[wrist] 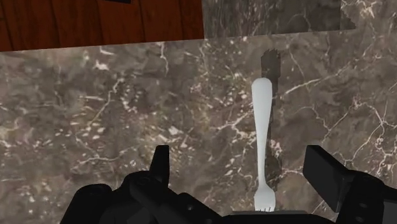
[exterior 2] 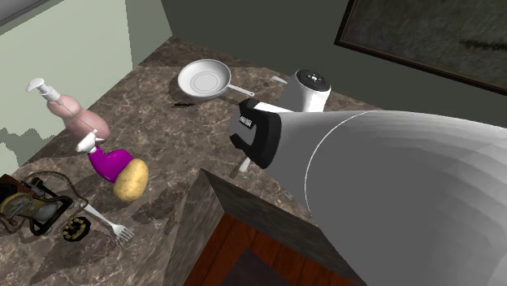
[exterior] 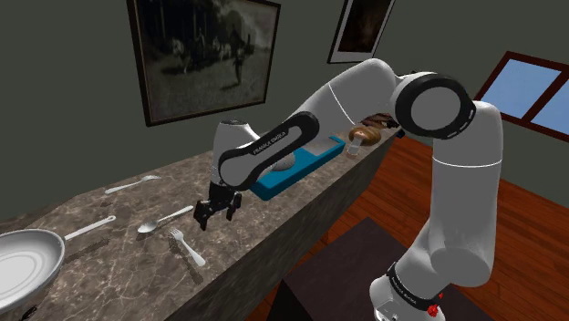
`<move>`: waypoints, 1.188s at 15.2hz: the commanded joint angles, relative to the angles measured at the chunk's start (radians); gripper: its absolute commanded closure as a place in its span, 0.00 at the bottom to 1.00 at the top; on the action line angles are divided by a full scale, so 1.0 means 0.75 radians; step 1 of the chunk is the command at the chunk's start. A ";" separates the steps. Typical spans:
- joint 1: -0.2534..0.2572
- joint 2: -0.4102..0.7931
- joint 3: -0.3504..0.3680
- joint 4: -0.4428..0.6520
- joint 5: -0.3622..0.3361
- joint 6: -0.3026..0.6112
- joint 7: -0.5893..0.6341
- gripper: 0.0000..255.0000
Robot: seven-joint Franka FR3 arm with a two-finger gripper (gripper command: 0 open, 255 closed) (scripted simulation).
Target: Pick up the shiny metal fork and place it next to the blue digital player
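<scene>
Fork (exterior: 185, 246) pick-up: no grasp made yet, as I read it. The step in hand is the last line-up and the descent.

Inventory:
- Desk (exterior: 100, 269): a long top of dark veined stone, its edge dropping to a wood floor.
- Arm (exterior: 301, 128): reaches out over the desk from the stand.
- Blue digital player (exterior: 290, 173): lies flat farther along the desk, beyond the tool in the shoulder view and well apart from the fork.
- Pale pan (exterior: 23, 264): at the shoulder view's lower left.
- Tool (exterior: 217, 214): points down and hangs near the desk top. Its fingers (wrist: 159, 167) are spread wide, with nothing between them gripped.
- Spoon (exterior: 164, 220): just beside the fork.

Doing the step well (judgement):
- The fingers already straddle the handle across its narrow width, so no wrist turn looks necessary.
- A small sideways shift would centre the handle in the gap.
- The fork is thin and flat, so the tips should come down almost to the stone before closing.
- Close on the middle of the handle, not on the tines.
- Keep clear of the spoon, and lift straight up.

Fork relative to tool:
- The fork is drawn pale rather than glossy and lies flat on the desk.
- In the wrist view it runs lengthwise away from the hand, inside the gap but nearer one finger than the other, touching neither.
- Its tines sit close under the palm, and the handle end points toward the desk's edge.
- In the shoulder view it lies just to the lower left of the tool.
</scene>
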 commanded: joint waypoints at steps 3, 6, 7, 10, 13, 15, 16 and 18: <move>0.068 0.194 -0.025 0.191 -0.051 0.018 0.040 0.00; 0.125 0.348 -0.045 0.363 -0.082 0.012 0.065 0.00; 0.143 0.401 -0.052 0.426 -0.091 0.006 0.072 0.00; 0.157 0.444 -0.058 0.453 -0.096 0.024 0.076 0.00; 0.170 0.488 -0.064 0.469 -0.102 0.052 0.079 0.00; 0.181 0.526 -0.069 0.485 -0.106 0.075 0.082 0.00; 0.181 0.526 -0.069 0.485 -0.106 0.075 0.082 0.00; 0.181 0.526 -0.069 0.485 -0.106 0.075 0.082 0.00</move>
